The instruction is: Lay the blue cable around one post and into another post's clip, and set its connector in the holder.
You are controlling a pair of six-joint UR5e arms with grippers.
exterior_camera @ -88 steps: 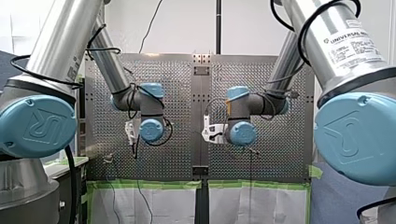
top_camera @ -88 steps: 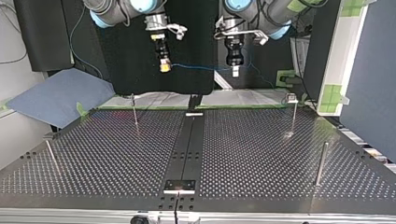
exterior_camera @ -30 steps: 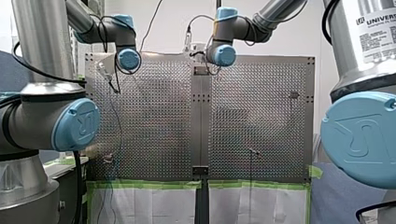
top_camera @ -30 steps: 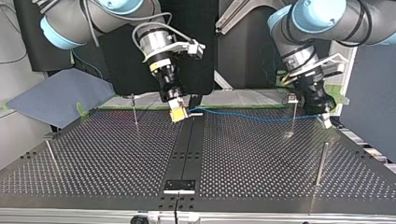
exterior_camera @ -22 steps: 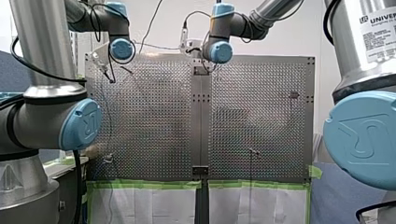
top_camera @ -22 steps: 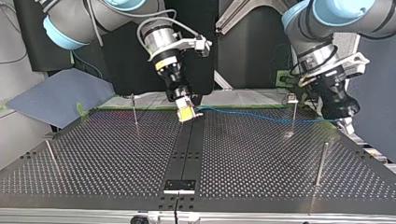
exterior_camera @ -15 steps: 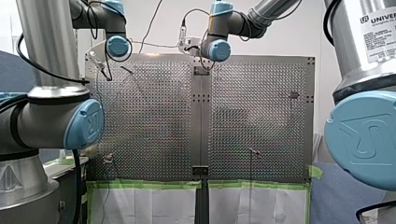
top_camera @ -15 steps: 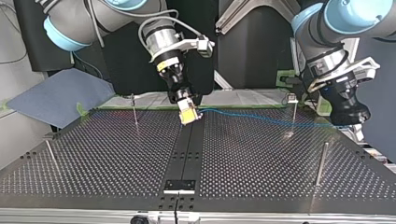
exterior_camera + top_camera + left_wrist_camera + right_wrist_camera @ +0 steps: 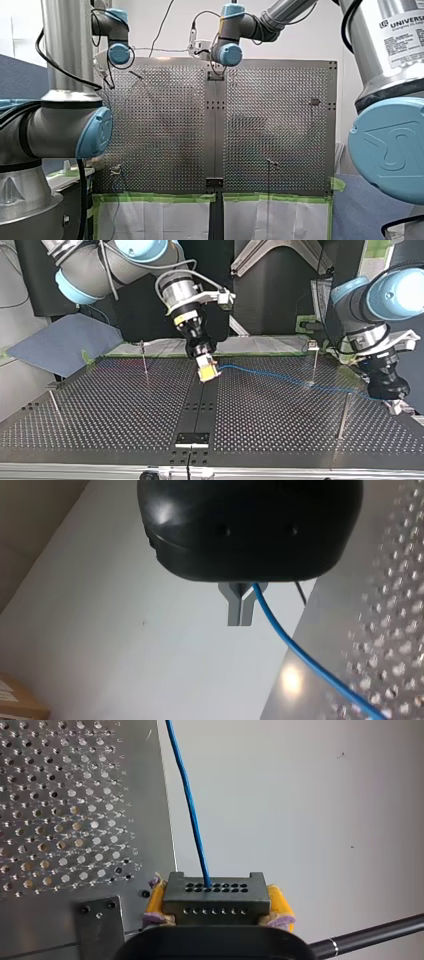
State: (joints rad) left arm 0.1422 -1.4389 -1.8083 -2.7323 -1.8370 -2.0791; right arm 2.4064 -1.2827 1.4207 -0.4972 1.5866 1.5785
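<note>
In the top view my right gripper (image 9: 208, 372), with yellow pads, is shut on the dark connector (image 9: 207, 371) over the far end of the table's black centre strip (image 9: 200, 405). The blue cable (image 9: 280, 379) runs from it low across the clip-topped post (image 9: 314, 362) to my left gripper (image 9: 395, 405), beside a plain post (image 9: 344, 415). The right wrist view shows the connector (image 9: 215, 897) clamped between yellow pads (image 9: 156, 897), with the cable (image 9: 192, 805) leaving ahead. My left gripper's metal fingers (image 9: 234, 605) are shut on the cable (image 9: 300, 655).
A holder plate (image 9: 191, 439) sits at the near end of the centre strip. Two more posts (image 9: 144, 357) (image 9: 54, 405) stand at the top view's left. The perforated table (image 9: 125, 410) ends at green tape along its far edge. A blue mat (image 9: 60, 342) lies beyond the far left corner.
Both arms have carried the cable toward the top view's camera. My left gripper went down and right past the clip post to the plain post. My right gripper rose a long way and came nearer.
</note>
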